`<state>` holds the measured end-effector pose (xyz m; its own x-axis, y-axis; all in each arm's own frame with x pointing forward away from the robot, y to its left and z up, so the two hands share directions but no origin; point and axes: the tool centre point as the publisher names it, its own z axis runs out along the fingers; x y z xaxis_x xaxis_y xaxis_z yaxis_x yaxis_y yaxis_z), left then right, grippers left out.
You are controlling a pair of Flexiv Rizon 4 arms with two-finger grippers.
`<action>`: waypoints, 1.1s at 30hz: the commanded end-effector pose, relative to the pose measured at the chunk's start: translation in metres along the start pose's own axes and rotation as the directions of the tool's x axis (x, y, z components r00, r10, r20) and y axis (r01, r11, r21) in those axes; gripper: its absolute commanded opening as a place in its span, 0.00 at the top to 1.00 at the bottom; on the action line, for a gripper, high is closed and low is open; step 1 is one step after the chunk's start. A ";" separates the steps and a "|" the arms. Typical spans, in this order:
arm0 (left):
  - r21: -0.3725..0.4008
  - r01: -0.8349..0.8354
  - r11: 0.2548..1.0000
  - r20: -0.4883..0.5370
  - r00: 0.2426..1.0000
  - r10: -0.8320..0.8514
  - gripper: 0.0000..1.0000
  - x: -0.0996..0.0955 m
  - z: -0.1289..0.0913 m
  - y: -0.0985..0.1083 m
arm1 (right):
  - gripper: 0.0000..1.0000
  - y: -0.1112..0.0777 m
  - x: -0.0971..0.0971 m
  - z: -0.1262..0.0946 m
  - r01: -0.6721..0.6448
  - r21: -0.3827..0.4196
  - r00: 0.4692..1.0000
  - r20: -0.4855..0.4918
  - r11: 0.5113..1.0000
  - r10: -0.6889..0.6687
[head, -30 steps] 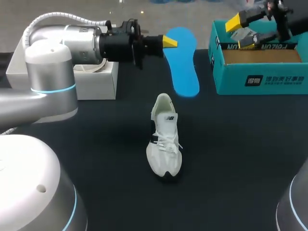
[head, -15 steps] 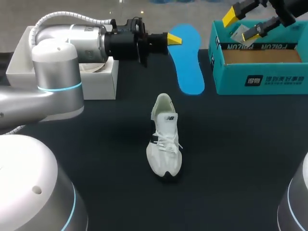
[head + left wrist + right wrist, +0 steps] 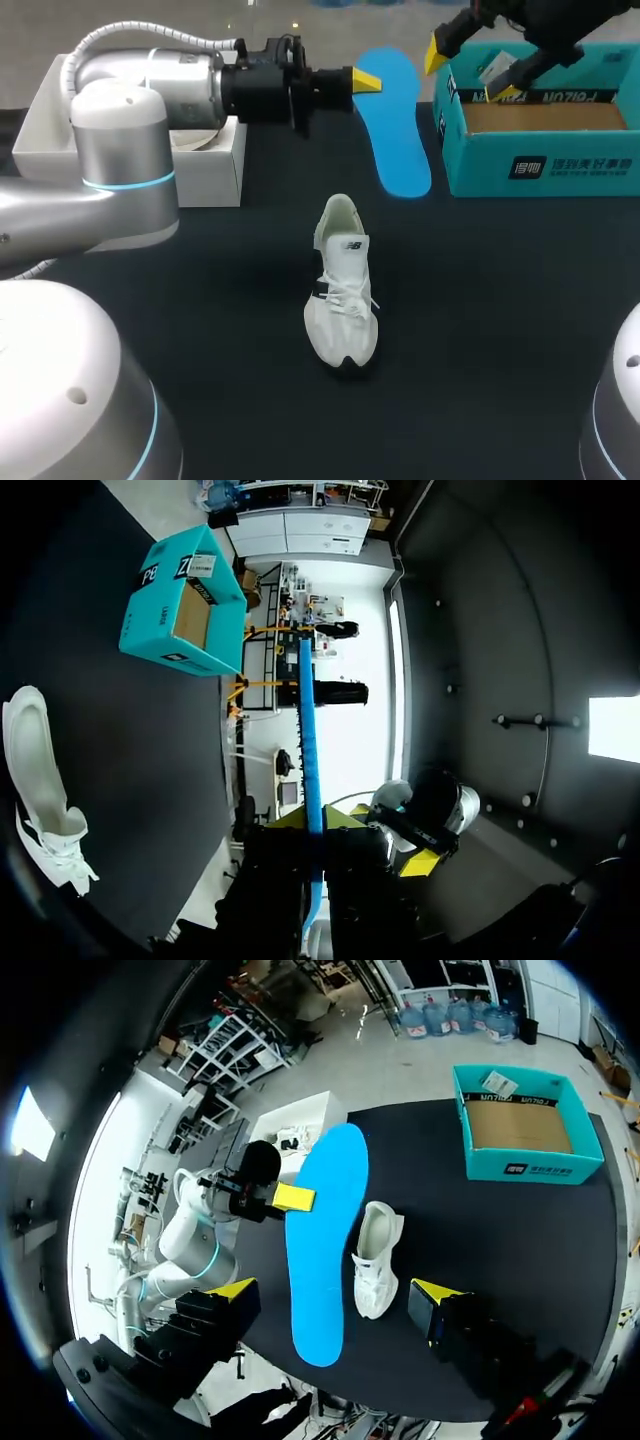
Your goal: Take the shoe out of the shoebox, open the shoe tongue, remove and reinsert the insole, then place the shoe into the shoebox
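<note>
Shoe (image 3: 343, 290) lying outside shoebox (image 3: 540, 160) | left gripper (image 3: 362, 82) clamping insole (image 3: 392, 120) aloft | right gripper (image 3: 468, 73) hanging open, empty | reinserting and reboxing are pending

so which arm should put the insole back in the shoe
Left. The left gripper holds the insole, just beyond the shoe. The right gripper is empty, jaws open, up by the shoebox, farther from the shoe.

White-character label (image 3: 528, 167) on the shoebox (image 3: 590, 170) front, upside-down lettering (image 3: 545, 97) on its far wall, logo (image 3: 352, 246) on the shoe (image 3: 343, 310).
</note>
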<state>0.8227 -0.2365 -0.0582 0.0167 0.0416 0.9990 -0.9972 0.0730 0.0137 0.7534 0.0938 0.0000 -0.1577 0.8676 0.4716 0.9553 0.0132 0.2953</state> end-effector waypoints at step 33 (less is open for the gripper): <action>0.025 -0.011 1.000 0.026 1.000 0.010 1.00 -0.024 0.003 0.000 | 0.00 0.019 0.042 0.034 -0.073 0.159 0.815 0.578 0.985 -0.033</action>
<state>0.8225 -0.2414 -0.0819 0.0062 0.0172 0.9998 -0.9987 0.0502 0.0054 0.7744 0.1458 -0.0075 -0.0226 0.9990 -0.0382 0.9924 0.0270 0.1203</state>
